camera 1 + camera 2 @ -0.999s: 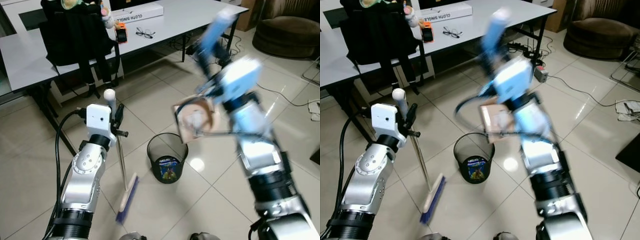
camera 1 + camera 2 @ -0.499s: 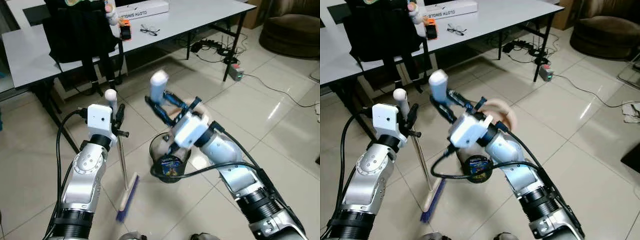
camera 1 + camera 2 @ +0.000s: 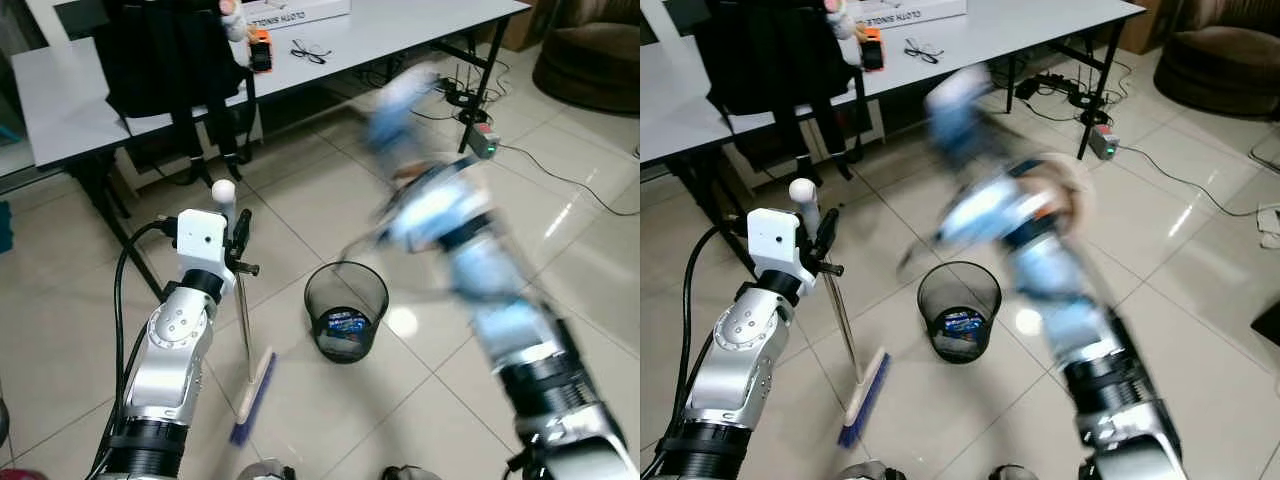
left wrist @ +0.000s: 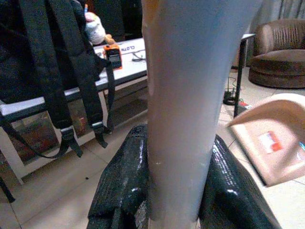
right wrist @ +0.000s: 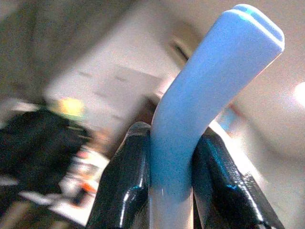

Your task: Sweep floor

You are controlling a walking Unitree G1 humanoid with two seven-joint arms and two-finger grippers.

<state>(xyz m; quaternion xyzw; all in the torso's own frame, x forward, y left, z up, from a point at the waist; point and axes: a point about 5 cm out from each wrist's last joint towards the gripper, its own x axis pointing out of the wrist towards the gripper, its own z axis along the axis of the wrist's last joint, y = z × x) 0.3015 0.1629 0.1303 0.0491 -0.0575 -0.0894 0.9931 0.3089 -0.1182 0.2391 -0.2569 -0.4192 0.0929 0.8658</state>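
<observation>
Since half a second ago, my right arm has moved only slightly over the bin (image 3: pixel 346 308), and its right pincer (image 5: pixel 164 179) now appears only as blur above it, clamped on the blue handle (image 5: pixel 205 109) of the dustpan (image 4: pixel 271 138). I hold the broom (image 3: pixel 245 330) upright in the left pincer (image 3: pixel 238 232), closed on its shaft; the brush head (image 3: pixel 254 397) rests on the tiled floor (image 3: pixel 330 420) just beside the bin. Behind, a desk (image 3: pixel 400 25) carries glasses (image 3: pixel 310 50).

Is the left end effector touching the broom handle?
Touching. In the left wrist view, both black fingers of the left end effector press against the broom handle.
</observation>
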